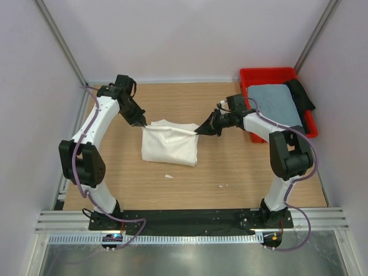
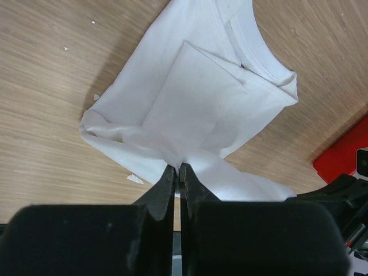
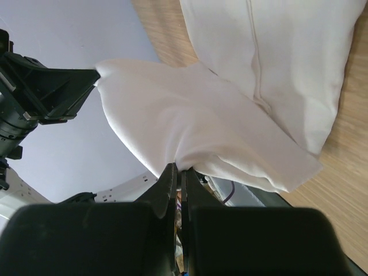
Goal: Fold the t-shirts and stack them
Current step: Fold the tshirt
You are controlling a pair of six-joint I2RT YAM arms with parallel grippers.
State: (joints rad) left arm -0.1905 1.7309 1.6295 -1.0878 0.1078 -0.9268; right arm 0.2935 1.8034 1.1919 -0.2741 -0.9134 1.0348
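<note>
Left end effector (image 1: 140, 122), right end effector (image 1: 200, 131) each pinching white t-shirt (image 1: 169, 148) far-edge corners; fingertip-only pinch may slip, dropping corner, skewing fold.

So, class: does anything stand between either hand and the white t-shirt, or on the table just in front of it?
Nothing does. The left hand and right hand are each shut on the far edge of the white t-shirt. On the table nearer the arms lie only two tiny white scraps.
</note>
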